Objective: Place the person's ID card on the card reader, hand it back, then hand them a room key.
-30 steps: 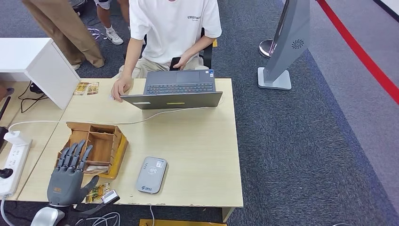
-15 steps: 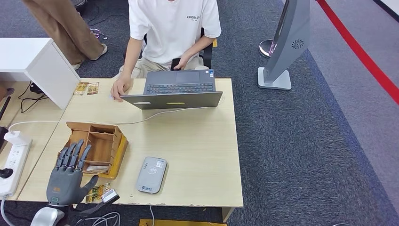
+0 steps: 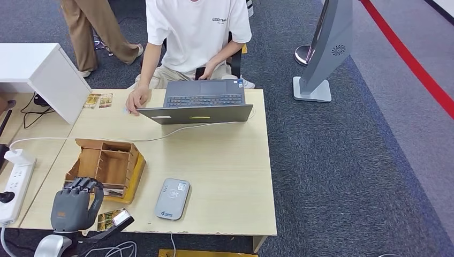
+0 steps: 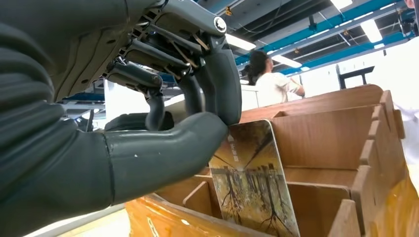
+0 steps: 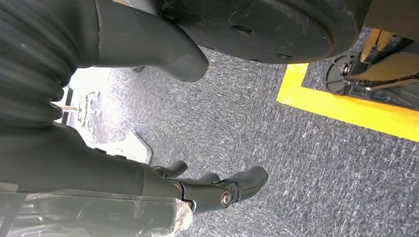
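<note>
1. The left robot hand [image 3: 72, 203] sat at the lower left of the head view, at the near edge of the wooden card holder [image 3: 110, 163]. In the left wrist view its thumb and fingers [image 4: 217, 79] were closed on the top edge of a room key [image 4: 252, 180], a card printed with trees, which stood in the holder.
2. The card reader [image 3: 172, 198] lay bare at the lower centre of the bench [image 3: 225, 171], with no card on it.
3. The right robot hand [image 5: 217, 190] hung over the carpet with its fingers loosely curled and nothing in them.
4. The person [image 3: 195, 32] sat behind the laptop [image 3: 201, 104] at the top of the frame, one hand on the bench beside it. I could not tell whether an ID card lay under it.
5. Judged from this, the ID steps looked finished or skipped, most likely finished. The key was pinched but not lifted out, so the handover across the bench was left.
</note>
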Controlling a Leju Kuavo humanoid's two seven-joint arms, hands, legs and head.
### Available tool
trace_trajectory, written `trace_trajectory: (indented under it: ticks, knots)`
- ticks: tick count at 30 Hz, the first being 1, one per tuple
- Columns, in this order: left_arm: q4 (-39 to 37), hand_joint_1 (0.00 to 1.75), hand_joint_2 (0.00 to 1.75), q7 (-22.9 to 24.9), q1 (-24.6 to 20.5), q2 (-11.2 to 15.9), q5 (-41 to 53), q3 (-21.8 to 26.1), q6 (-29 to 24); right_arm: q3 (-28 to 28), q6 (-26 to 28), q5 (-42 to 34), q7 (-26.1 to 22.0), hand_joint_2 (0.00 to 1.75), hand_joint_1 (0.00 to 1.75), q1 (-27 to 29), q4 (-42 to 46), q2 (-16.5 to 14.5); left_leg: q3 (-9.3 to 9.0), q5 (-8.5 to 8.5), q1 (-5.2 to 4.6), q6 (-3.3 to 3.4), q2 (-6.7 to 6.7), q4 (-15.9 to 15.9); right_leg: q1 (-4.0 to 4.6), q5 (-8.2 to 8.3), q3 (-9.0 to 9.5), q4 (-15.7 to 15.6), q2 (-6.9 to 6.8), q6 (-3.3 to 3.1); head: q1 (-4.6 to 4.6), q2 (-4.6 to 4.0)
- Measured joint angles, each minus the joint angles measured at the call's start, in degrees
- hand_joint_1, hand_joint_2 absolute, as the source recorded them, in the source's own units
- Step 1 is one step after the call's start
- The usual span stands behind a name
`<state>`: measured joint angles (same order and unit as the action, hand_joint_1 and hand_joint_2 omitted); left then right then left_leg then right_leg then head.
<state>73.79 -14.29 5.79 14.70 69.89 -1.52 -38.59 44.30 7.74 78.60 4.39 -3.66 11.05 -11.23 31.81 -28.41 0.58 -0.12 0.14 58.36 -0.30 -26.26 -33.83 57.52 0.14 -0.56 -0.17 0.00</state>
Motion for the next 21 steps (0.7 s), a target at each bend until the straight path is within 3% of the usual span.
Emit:
trace_trajectory:
  ticks: [21]
  knots:
    - [-0.4, 1.75, 1.75, 1.0, -1.4, 1.0, -1.0, -2.3, 1.4, 0.0, 0.6, 0.0, 0.1, 1.75, 0.0, 0.0, 0.0, 0.0, 0.01, 0.0, 0.0, -0.01, -0.01, 0.0, 0.0, 0.0, 0.01, 0.0, -0.01, 0.0, -0.01, 0.0]
